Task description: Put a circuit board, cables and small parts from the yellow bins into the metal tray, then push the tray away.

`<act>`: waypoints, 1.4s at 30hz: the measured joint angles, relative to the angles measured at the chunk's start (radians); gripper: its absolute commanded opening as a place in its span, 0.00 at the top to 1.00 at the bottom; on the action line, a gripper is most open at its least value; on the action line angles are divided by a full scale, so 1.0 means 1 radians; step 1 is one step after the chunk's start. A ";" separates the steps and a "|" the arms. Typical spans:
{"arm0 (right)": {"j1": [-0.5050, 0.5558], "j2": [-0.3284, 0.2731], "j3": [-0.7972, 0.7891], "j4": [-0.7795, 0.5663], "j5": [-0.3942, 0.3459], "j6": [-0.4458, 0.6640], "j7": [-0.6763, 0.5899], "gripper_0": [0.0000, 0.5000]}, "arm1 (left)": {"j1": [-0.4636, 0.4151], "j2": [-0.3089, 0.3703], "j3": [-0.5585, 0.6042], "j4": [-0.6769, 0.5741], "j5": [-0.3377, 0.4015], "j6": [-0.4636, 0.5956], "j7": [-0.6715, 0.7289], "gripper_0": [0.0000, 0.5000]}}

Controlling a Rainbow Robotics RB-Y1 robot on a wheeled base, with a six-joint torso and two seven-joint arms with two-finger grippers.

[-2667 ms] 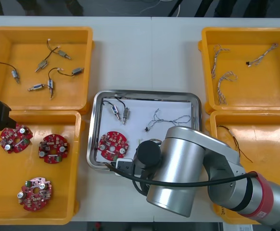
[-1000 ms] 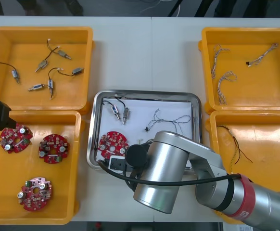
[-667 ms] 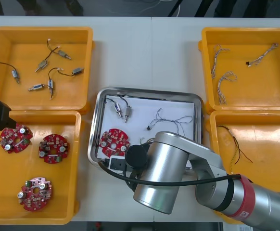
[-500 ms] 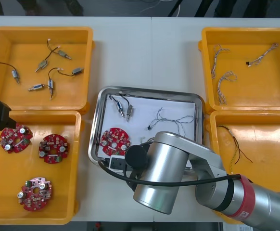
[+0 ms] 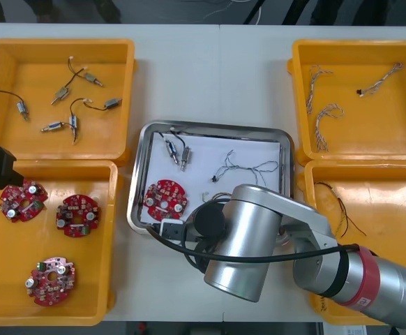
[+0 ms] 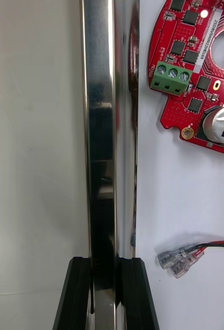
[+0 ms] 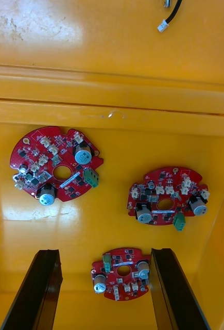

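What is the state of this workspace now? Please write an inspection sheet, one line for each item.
Surface: light table carrying four yellow bins and a metal tray between them.
Job's things: the tray holds one circuit board and small metal parts; three spare boards lie in the near left bin, more parts in the far left bin.
Clutter: nothing seen.
End effectors: right end effector shut on the tray's near rim; left end effector open above the bin of boards.
Cables: twisted cable in the tray; three more in the far right bin; black cable in the near right bin.
Surroundings: dark legs or feet and a pale cord on the floor beyond the table's far edge.
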 measured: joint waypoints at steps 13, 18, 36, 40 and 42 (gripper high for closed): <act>-0.090 -0.087 0.080 -0.013 -0.005 -0.058 0.000 0.95 | 0.000 0.000 0.000 0.000 0.000 0.000 0.000 0.00; -0.107 -0.102 0.088 -0.013 -0.005 -0.058 0.000 0.96 | 0.000 0.000 0.000 0.000 0.000 0.000 0.000 0.00; -0.189 -0.141 0.090 0.012 -0.006 -0.054 0.000 1.00 | 0.000 0.000 0.000 0.000 0.000 0.000 0.000 0.00; -0.211 -0.141 0.093 0.038 -0.007 -0.054 0.000 1.00 | 0.000 0.000 0.000 0.000 0.000 0.000 0.000 0.00; -0.221 -0.141 0.095 0.049 -0.008 -0.054 0.000 1.00 | 0.000 0.000 0.000 0.000 0.000 0.000 0.000 0.00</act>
